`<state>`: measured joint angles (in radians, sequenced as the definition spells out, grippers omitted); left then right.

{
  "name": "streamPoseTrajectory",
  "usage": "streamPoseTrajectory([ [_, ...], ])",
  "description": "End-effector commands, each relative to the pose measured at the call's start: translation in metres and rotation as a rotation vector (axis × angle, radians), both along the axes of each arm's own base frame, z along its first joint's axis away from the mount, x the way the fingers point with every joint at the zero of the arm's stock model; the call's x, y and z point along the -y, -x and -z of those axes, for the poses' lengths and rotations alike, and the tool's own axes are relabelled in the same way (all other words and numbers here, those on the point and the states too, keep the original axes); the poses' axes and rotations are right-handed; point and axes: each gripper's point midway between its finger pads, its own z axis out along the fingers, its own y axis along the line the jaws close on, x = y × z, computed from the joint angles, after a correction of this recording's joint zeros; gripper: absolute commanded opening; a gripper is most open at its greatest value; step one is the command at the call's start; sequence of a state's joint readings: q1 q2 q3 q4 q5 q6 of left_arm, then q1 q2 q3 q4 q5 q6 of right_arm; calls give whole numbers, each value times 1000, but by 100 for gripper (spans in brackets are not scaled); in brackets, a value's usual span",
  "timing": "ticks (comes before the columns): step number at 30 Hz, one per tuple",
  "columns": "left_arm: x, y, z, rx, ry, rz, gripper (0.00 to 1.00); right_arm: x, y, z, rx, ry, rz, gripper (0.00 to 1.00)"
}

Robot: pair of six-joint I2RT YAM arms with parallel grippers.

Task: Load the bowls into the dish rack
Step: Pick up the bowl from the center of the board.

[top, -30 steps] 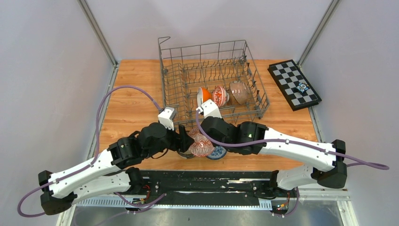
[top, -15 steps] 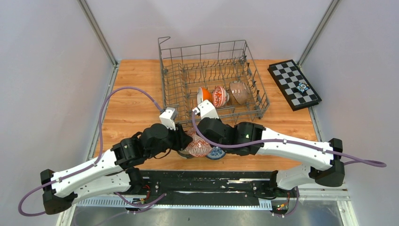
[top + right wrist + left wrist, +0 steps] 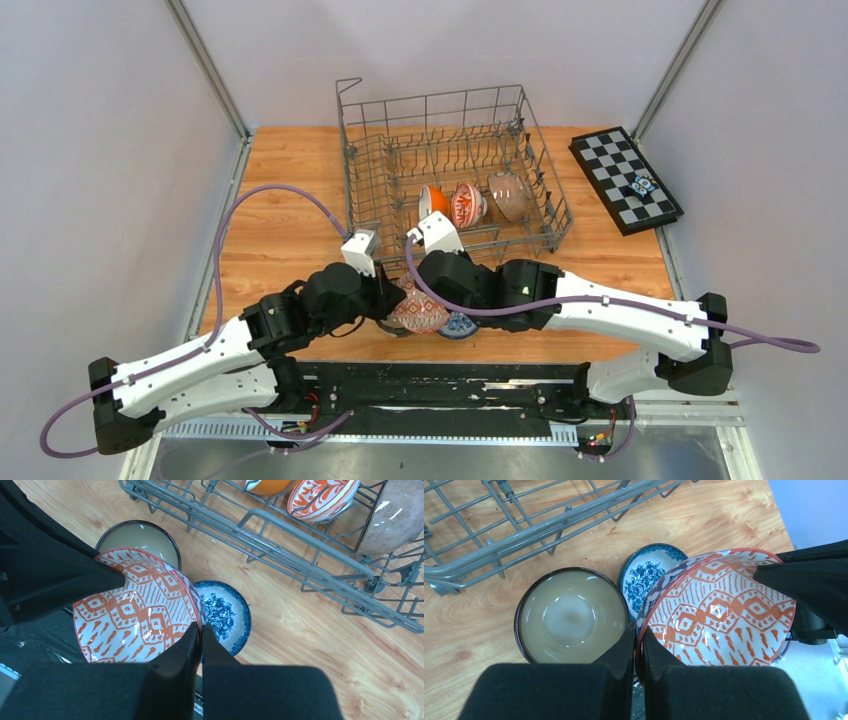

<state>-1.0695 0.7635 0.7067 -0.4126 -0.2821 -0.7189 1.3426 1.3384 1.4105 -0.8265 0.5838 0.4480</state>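
The wooden desk (image 3: 290, 190) carries the big grey wire dish rack (image 3: 430, 97), which stands straight ahead of both tools, past their fingertips, with the chequered board (image 3: 625, 180) far off to the right tool's right. In the rack's near row three bowls stand on edge between the tines: an orange bowl (image 3: 434, 199), a second red-white bowl (image 3: 467, 204) and a pale brownish bowl (image 3: 510, 196). Down at the near edge of the desk the two arms meet over one red-white patterned bowl (image 3: 724, 610). It is held tilted, with its patterned inside up towards both wrist cameras. The left tool (image 3: 638, 635) is nearly closed, its fingers pinching the bowl's rim on one side. The right tool (image 3: 200, 630) is closed just as narrowly on the opposite rim (so each has a thin slice of rim and nothing else). Just left of the left tool's fingers the dark-rimmed beige bowl (image 3: 566, 615) sits upright on the desk. Ahead of those fingertips lies the blue-white bowl (image 3: 646, 572), partly hidden by the gripped bowl's edge and beside the beige one.
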Motion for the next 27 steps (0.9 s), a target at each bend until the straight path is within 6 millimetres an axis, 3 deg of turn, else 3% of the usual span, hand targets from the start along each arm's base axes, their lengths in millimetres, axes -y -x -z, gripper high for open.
streamPoseTrajectory([
  [1, 8, -1, -13, 27, 57, 11, 0, -6, 2, -17, 33, -39, -8, 2],
  [5, 6, -2, -19, 48, 73, 2, 0, -3, 3, -20, 35, -56, -3, 8],
  [17, -1, -3, -40, 124, 154, -6, 0, 14, 19, -42, 30, -300, -66, 73],
  [27, 1, 5, -68, 202, 283, 46, 0, 9, 49, -59, -28, -508, -221, 99],
])
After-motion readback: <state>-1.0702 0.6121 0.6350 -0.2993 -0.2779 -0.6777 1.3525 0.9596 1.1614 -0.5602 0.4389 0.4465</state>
